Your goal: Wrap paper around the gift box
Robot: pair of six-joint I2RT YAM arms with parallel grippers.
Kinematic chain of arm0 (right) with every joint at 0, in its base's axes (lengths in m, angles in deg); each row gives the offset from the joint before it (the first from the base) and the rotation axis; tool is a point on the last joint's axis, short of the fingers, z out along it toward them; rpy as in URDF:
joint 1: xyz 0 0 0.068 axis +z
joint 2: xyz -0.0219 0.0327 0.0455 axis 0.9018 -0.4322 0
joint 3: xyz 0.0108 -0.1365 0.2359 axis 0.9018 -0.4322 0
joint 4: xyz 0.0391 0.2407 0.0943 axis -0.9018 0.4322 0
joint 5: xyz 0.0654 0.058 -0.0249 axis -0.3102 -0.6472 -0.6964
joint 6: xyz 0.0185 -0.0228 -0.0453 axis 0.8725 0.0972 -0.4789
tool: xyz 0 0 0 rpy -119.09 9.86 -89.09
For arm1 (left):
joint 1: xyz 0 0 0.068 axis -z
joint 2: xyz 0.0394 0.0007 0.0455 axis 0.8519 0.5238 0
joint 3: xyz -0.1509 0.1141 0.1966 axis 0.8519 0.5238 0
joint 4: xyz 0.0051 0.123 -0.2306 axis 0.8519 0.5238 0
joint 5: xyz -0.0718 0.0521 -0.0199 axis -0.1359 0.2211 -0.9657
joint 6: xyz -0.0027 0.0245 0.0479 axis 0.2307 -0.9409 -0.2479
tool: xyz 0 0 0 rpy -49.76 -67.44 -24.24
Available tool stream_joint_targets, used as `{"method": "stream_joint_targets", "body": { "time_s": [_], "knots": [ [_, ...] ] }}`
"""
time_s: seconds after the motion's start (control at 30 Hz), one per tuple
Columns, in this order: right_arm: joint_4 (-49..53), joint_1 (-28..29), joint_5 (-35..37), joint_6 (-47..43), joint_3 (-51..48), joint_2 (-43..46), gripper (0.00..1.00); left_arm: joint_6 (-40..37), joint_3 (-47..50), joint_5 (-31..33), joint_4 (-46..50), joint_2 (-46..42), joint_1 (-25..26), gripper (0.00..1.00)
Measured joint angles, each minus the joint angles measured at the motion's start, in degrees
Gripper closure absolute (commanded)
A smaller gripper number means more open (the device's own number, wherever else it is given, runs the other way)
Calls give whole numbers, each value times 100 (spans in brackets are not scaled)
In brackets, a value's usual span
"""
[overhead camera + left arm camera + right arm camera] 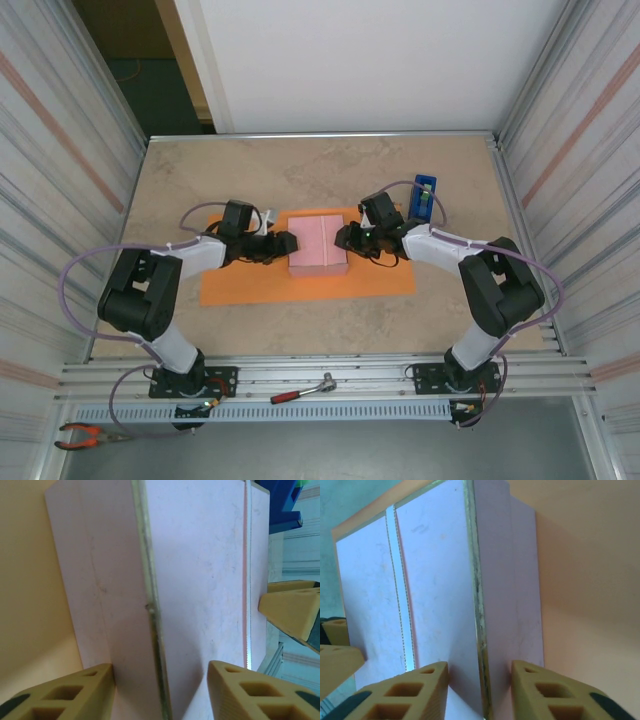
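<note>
The pale pink gift box [318,240] lies in the middle of the orange paper [250,285], which is spread flat on the table. My left gripper [275,245] is at the box's left side and my right gripper [345,238] at its right side. In the left wrist view the box [200,580] sits between my spread fingers [65,692]: one touches a face, and a shadowed gap separates the other from the box. In the right wrist view the gripper [480,690] presses both pads against the box [440,580], on either side of its long edge.
A blue tape dispenser [424,196] stands just behind the right arm, off the paper. A red-handled tool [305,390] and orange pliers [85,435] lie on the front rail. Corrugated walls close in both sides. Beige tabletop extends behind the sheet.
</note>
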Motion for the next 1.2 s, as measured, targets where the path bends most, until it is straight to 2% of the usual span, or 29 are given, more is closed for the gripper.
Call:
{"method": "stream_joint_targets", "body": {
  "time_s": [0.87, 1.13, 1.2],
  "knots": [
    [79, 173, 227, 4, 85, 24, 70, 0, 103, 203, 166, -337, -63, 54],
    [48, 262, 184, 4, 87, 24, 69, 7, 260, 208, 122, -337, -157, 51],
    [33, 273, 179, 7, 87, 24, 66, 7, 262, 210, 107, -337, -175, 51]
  ]
}}
